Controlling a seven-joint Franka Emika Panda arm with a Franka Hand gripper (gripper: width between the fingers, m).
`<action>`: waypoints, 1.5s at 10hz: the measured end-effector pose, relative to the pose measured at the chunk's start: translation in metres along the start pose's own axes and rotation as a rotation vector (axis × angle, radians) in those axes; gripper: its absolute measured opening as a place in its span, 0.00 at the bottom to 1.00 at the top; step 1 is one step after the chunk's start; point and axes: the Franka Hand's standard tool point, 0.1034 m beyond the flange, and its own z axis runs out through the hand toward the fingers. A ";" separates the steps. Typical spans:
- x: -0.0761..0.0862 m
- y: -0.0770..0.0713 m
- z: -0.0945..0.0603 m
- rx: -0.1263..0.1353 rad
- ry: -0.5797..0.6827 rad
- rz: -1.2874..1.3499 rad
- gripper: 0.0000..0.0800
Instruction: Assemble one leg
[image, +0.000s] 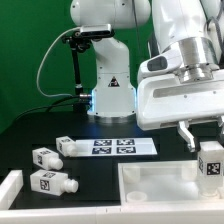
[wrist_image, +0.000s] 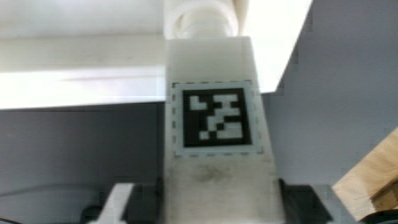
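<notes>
My gripper (image: 208, 150) is shut on a white leg (image: 210, 166) with a black-and-white tag, holding it upright over the right part of the large white panel (image: 160, 188). In the wrist view the held leg (wrist_image: 215, 110) fills the middle, between my two dark fingers (wrist_image: 132, 200), with the panel's rim (wrist_image: 80, 75) behind it. Three more legs lie on the table in the exterior view's left: one (image: 45, 157) further back, one in the middle and one (image: 50, 183) nearer the front.
The marker board (image: 108, 147) lies on the dark table in front of the arm's base (image: 110, 95). A white rail (image: 12, 190) runs along the front left corner. A tan object (wrist_image: 370, 175) shows at the edge of the wrist view.
</notes>
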 end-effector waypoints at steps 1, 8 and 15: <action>-0.002 0.001 0.001 -0.001 -0.003 0.000 0.36; -0.005 0.001 0.005 -0.003 0.000 -0.002 0.43; 0.013 0.005 0.015 0.078 -0.449 0.094 0.81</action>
